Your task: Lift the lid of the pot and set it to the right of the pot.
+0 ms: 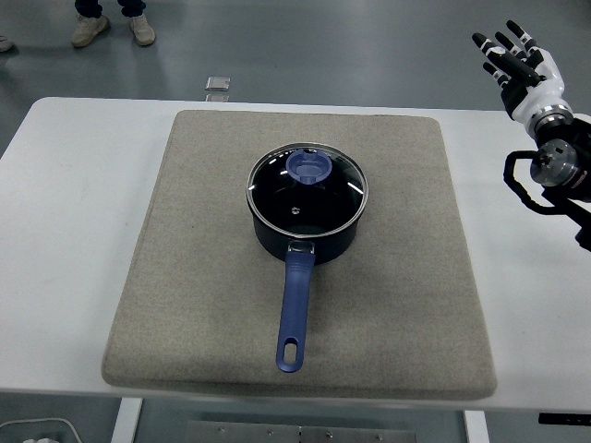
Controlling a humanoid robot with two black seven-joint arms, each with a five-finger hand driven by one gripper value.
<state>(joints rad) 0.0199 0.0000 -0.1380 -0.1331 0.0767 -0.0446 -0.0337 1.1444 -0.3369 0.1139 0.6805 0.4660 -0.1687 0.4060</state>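
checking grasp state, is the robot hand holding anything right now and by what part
Nothing is held. The right hand is raised at the far right with fingers spread, well away from the glass pot lid with its blue knob.

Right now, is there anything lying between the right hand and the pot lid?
In the head view, no object: only bare grey mat and white table separate the right hand from the pot lid.

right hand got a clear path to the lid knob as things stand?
Probably yes. The right hand hangs open over the table's far right edge, well away from the lid knob. Only bare mat lies between them, and the knob faces up, uncovered.
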